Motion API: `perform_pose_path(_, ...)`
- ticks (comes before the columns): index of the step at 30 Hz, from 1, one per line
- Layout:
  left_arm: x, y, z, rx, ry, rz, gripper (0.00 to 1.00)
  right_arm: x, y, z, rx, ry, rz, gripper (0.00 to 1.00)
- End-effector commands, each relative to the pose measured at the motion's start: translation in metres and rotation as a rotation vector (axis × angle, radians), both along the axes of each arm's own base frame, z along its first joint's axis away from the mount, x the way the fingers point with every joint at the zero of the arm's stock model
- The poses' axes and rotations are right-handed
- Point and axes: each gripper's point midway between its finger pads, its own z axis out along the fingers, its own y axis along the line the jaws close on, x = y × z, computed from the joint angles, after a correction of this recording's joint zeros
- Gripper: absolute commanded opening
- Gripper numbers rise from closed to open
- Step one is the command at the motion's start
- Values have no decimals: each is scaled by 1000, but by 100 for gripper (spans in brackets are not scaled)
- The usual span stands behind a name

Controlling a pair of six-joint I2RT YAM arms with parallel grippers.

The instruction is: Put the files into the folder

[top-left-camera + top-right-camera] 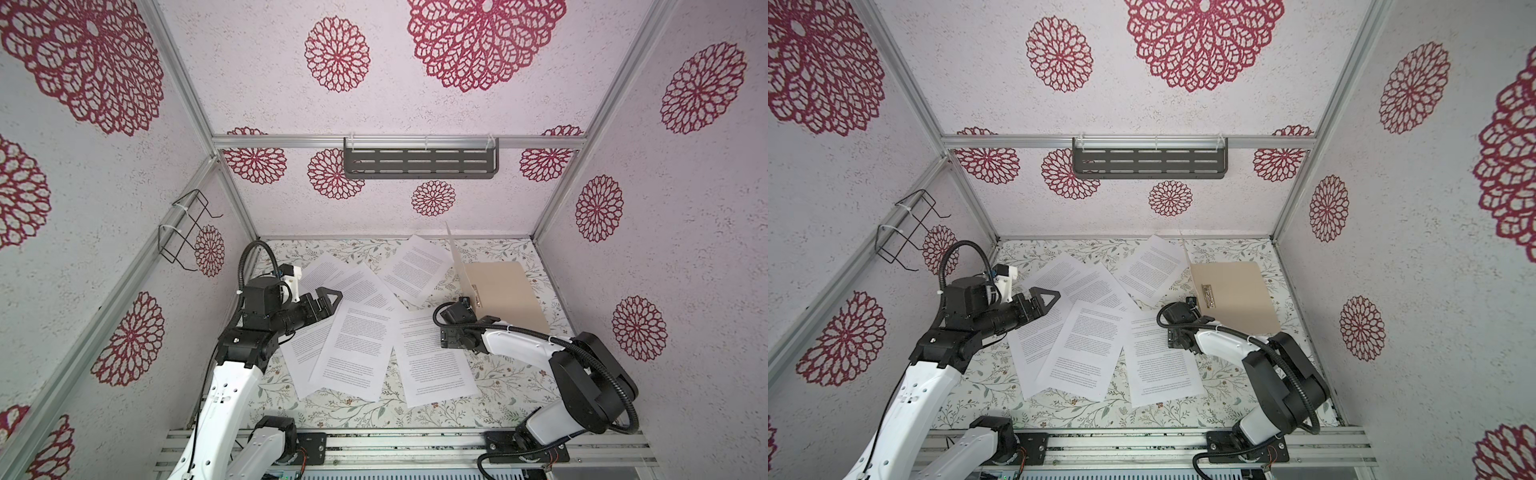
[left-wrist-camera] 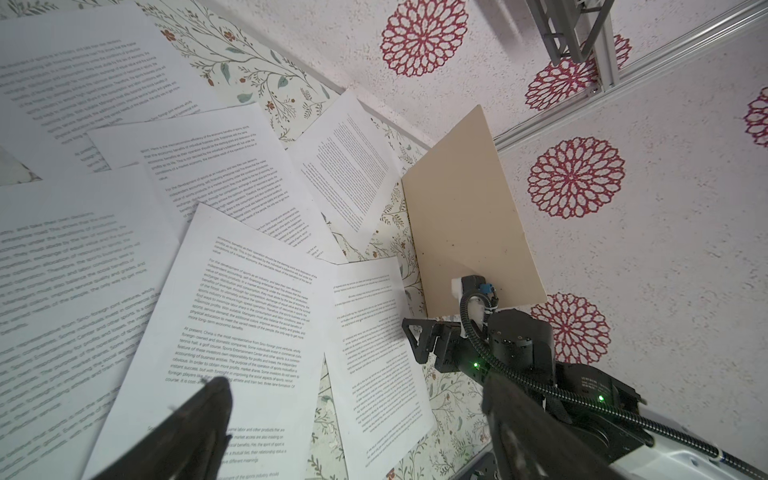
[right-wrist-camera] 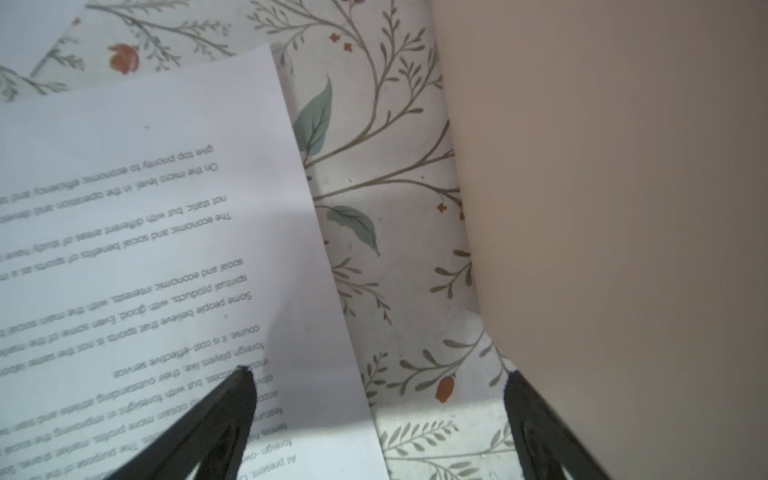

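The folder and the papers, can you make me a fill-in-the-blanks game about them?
The folder is ____, with one leaf standing up.
All the files lie ____ the folder, on the table.
The files carry ____ printed text.
The right gripper holds ____.
Missing words: open; outside; black; nothing.

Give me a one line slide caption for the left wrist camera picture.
Open left gripper above scattered printed sheets on the floral table; tan folder standing open beyond.
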Motion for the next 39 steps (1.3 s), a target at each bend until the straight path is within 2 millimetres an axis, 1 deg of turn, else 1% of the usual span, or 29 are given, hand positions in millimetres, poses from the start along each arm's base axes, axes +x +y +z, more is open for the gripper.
perform_pose_path(1, 5, -3, 13, -10, -26, -6, 97, -11, 35, 20, 93, -6, 85, 97)
perform_pose_path(4, 12, 3, 23, 25, -42, 22, 97, -25, 55, 36, 168, -8, 143, 97)
perform_pose_path(5, 15, 4, 27, 36, -50, 26, 97, -29, 63, 45, 196, -14, 173, 97)
perform_pose_path(7, 21, 6, 38, 50, -68, 35, 97, -35, 71, 62, 233, -27, 221, 97)
perform_pose_path(10, 34, 5, 56, 48, -85, 44, 97, -39, 86, 98, 332, -60, 296, 97)
perform_pose_path(12, 43, 0, 62, 38, -85, 34, 97, -39, 98, 123, 423, -84, 349, 95)
perform_pose_path(15, 56, -17, 58, 52, -67, -17, 97, -37, 121, 159, 566, -101, 462, 94)
perform_pose_path(18, 72, -30, 45, 86, -26, -30, 97, -41, 151, 192, 690, -100, 597, 93)
perform_pose_path(20, 82, -36, 44, 76, -21, -34, 97, -38, 162, 213, 746, -119, 645, 93)
perform_pose_path(21, 87, -39, 45, 74, -27, -34, 97, -35, 164, 222, 769, -136, 662, 93)
perform_pose_path(22, 92, -40, 47, 77, -32, -31, 97, -24, 160, 226, 766, -153, 643, 93)
perform_pose_path(23, 96, -42, 47, 79, -31, -28, 97, -10, 150, 222, 736, -160, 598, 93)
perform_pose_path(25, 105, -54, 45, 81, -23, -52, 97, 25, 123, 203, 688, -145, 478, 90)
perform_pose_path(26, 108, -63, 43, 79, -13, -75, 97, 43, 107, 194, 688, -139, 416, 89)
perform_pose_path(28, 114, -86, 34, 79, 6, -124, 97, 74, 71, 178, 668, -159, 296, 89)
perform_pose_path(30, 122, -116, 13, 81, 37, -186, 97, 101, 29, 162, 597, -193, 164, 89)
perform_pose_path(31, 125, -128, 5, 79, 53, -208, 97, 110, 11, 156, 577, -202, 112, 89)
perform_pose_path(33, 130, -156, -24, 83, 104, -257, 97, 123, -23, 136, 582, -195, 11, 84)
perform_pose_path(35, 132, -181, -45, 91, 139, -309, 97, 127, -50, 118, 618, -182, -68, 78)
perform_pose_path(36, 132, -194, -56, 100, 156, -340, 97, 127, -64, 109, 620, -176, -114, 77)
perform_pose_path(38, 132, -217, -72, 117, 179, -391, 97, 124, -84, 97, 592, -170, -154, 75)
perform_pose_path(39, 131, -229, -90, 123, 214, -417, 97, 121, -92, 92, 580, -171, -171, 75)
